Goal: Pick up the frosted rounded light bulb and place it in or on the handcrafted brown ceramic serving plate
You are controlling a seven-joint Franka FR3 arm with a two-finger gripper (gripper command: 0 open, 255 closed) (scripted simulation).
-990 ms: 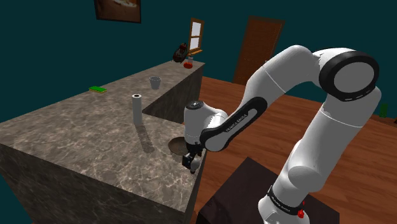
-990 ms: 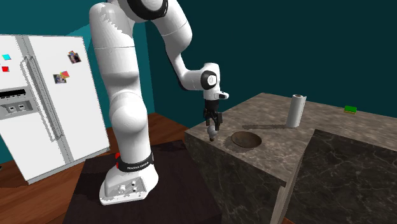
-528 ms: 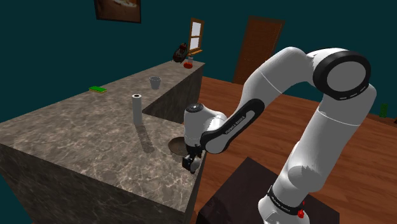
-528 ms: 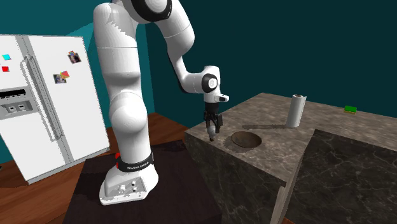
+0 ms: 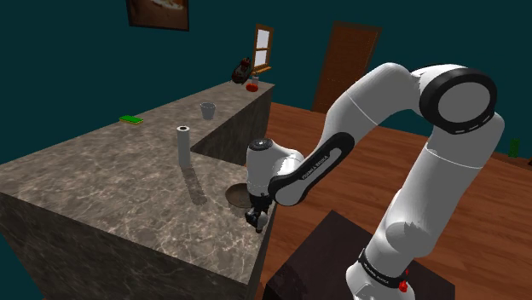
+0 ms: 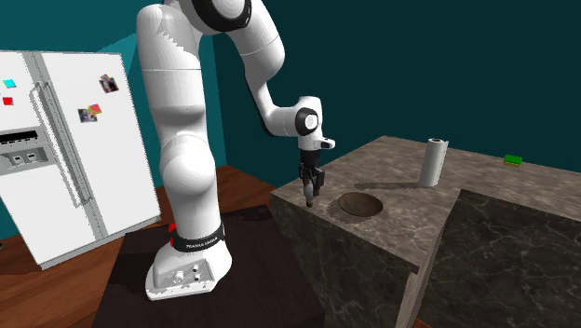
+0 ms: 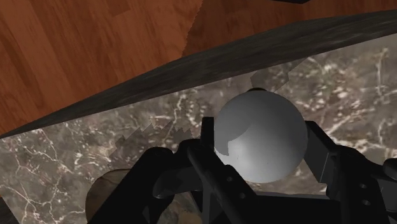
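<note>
A grey-white rounded light bulb [image 7: 259, 137] sits on the dark marble counter [image 5: 102, 170] close to its corner edge. My black gripper [image 7: 261, 145] is shut on the bulb, one finger pressing each side. In the shoulder view the gripper [image 5: 258, 220] points straight down at the counter's near corner. The round brown plate [image 5: 234, 194] lies just beyond it on the counter. In the second exterior view the gripper [image 6: 312, 192] hangs over the corner with the plate [image 6: 359, 204] a short way to that view's right.
An upright paper roll [image 5: 182, 145] stands further in on the counter, past the plate. A green sponge [image 5: 130, 119] and a grey cup [image 5: 206, 109] lie further back. A white fridge [image 6: 65, 149] stands across the wooden floor [image 5: 341, 136].
The fingers, apart around the bulb before, have closed on it. The arm sank slightly a second ago and has held still since.
</note>
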